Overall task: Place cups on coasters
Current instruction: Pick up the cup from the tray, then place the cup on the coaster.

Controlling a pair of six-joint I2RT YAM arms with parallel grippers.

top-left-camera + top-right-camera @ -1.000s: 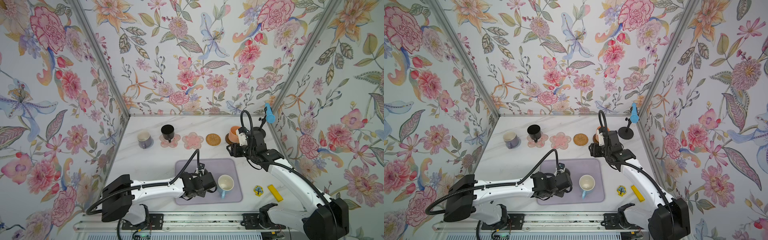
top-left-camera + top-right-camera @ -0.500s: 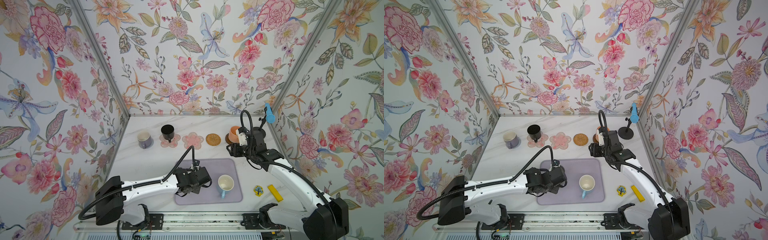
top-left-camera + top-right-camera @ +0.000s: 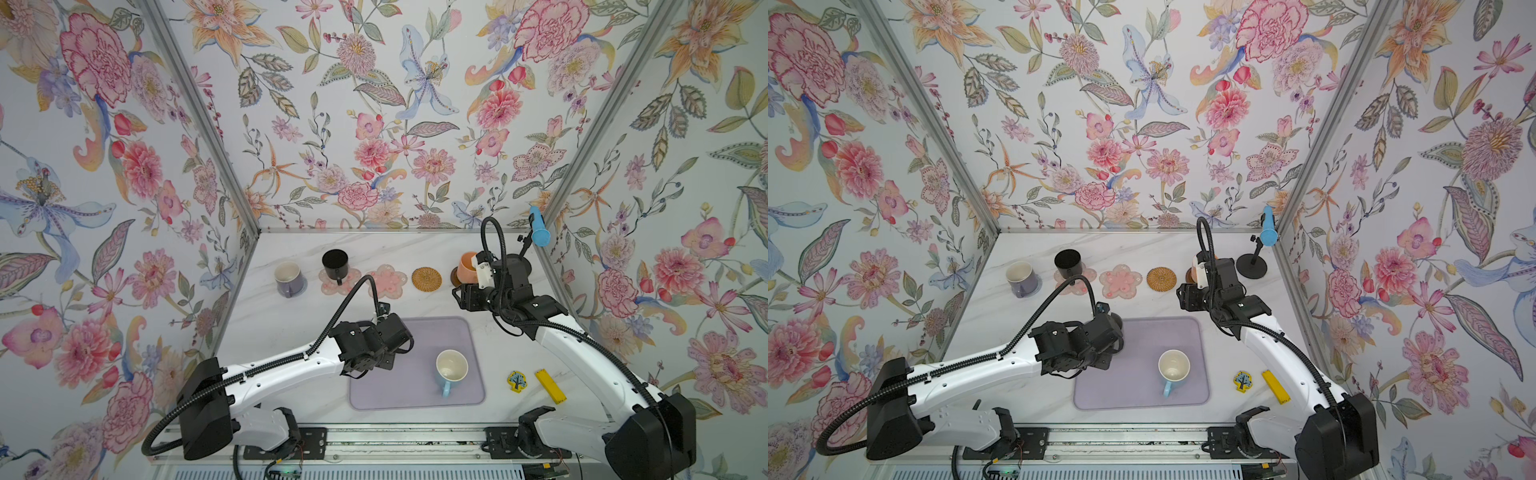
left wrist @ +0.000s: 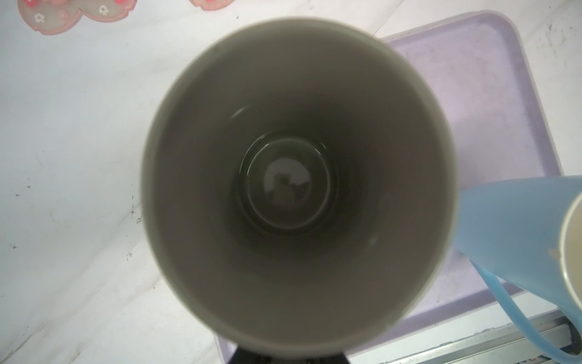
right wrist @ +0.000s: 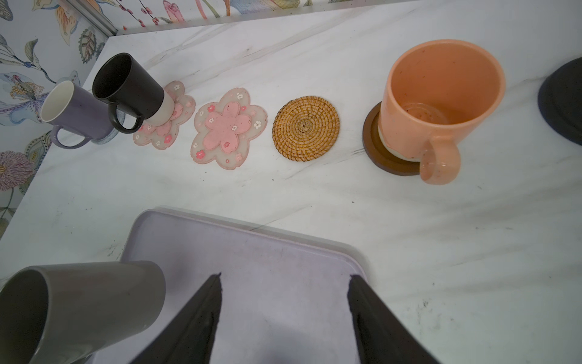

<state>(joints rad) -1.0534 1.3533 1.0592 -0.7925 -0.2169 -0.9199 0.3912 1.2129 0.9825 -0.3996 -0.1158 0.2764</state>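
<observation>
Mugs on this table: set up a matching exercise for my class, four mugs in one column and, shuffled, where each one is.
Mugs:
1. black mug
2. peach mug
3. light blue mug
4. grey mug

Places:
A. on the lavender mat
B. in the left gripper
C. on a pink flower coaster
D. on the dark brown disc

Pairs: 1-C; 2-D; 3-A; 4-B

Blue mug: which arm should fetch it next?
Right, probably. The right gripper is open and empty, with the blue mug on its side of the mat; the left gripper is shut on the grey mug.
</observation>
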